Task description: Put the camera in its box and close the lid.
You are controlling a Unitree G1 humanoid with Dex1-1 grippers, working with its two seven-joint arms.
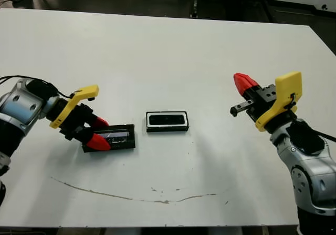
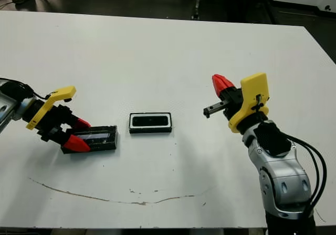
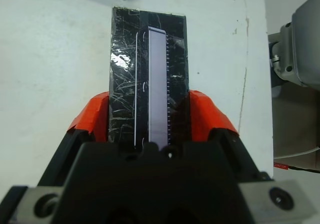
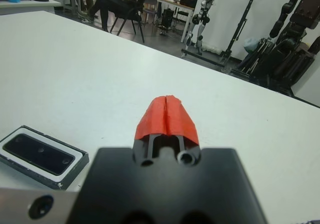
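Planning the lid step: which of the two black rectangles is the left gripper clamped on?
The lid, the glossy slab with the pale stripe, held between the left gripper fingers. The box, white-lined with the camera inside, lies apart, ungripped.

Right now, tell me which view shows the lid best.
The left wrist view: the lid fills it, gripped on both long edges by the left end effector. Both eye views show it small on the table; the right wrist view misses it.

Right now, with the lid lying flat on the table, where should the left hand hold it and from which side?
Grip the lid across its narrow width at the end nearest the left hand, coming from the robot's left. It lies flat, long edges exposed; the fingers already straddle them there.
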